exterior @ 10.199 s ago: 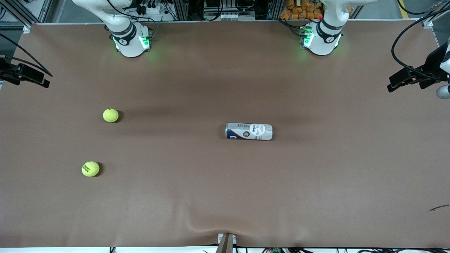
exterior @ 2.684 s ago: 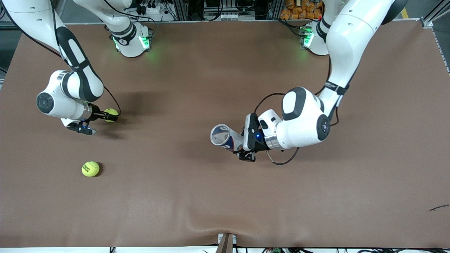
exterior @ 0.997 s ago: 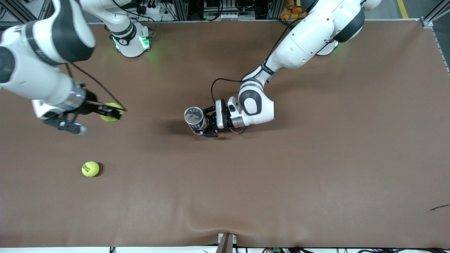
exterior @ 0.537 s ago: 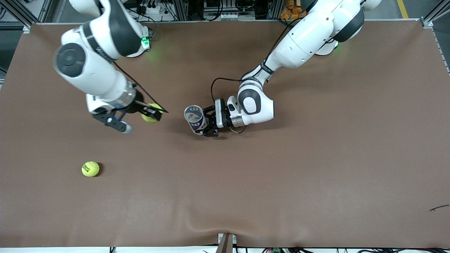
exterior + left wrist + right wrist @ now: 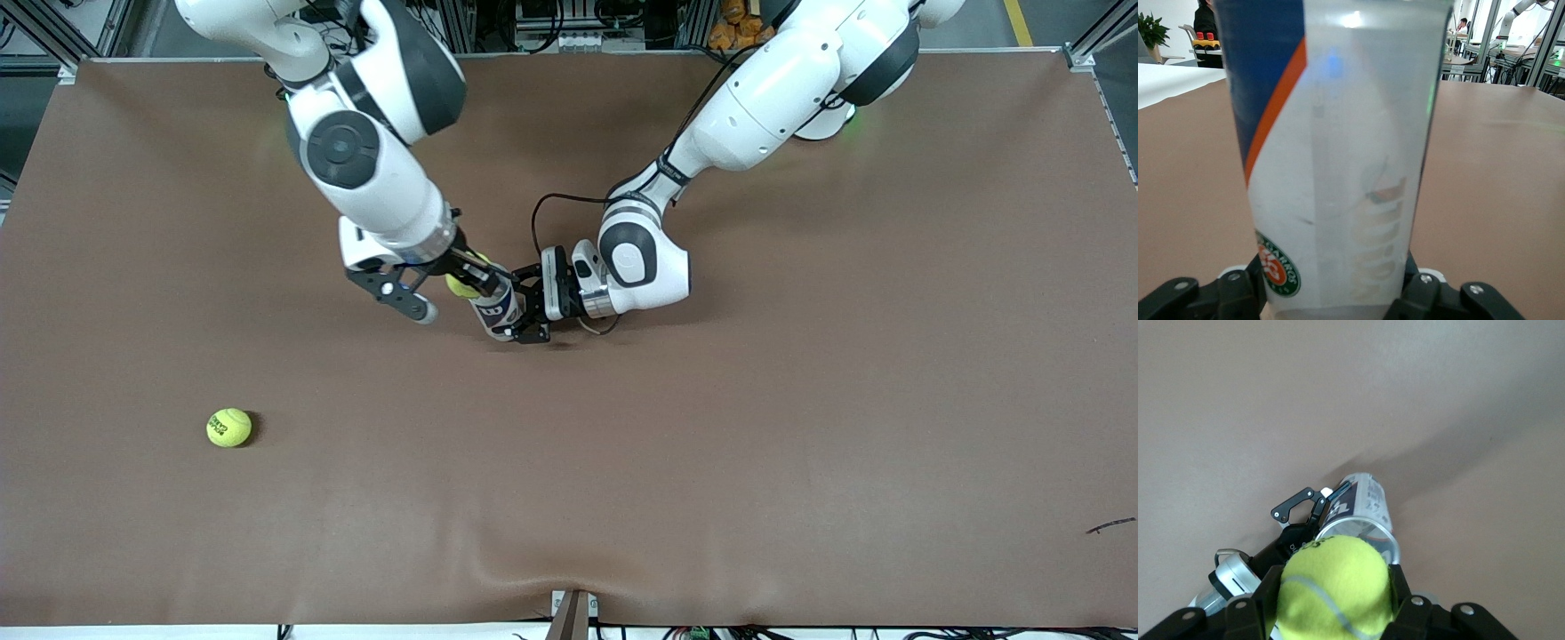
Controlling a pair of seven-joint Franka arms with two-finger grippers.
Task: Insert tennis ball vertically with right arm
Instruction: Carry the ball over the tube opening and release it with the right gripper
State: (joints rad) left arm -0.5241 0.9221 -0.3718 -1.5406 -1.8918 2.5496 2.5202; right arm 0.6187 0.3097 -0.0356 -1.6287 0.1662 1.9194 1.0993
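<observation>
Brown matting covers the counter (image 5: 800,427), and near its middle the whole job comes down to one alignment: the tennis ball (image 5: 461,284) against the open mouth of the ball can (image 5: 498,311). The ball is clamped between the long thin fingers of the right gripper (image 5: 476,280), which is squeezed together on it and hangs over the can's rim; the right wrist view shows the ball (image 5: 1335,593) sitting just short of the round clear opening of the can (image 5: 1361,520), partly overlapping it but apparently not yet centred. The can stands roughly upright on the counter, its long axis pointing up, so the ball has to travel straight down that axis. The left gripper (image 5: 529,311) reaches in low from the left arm's end and flanks the can's lower body; its wrist view shows the can wall (image 5: 1338,153) filling the space between the black fingers, though whether they press it or have slackened I cannot tell. My judgement is that the right gripper needs a small sideways correction before letting go, and a loose can could tip. A second tennis ball (image 5: 229,428) lies well apart, nearer the front camera, toward the right arm's end.
</observation>
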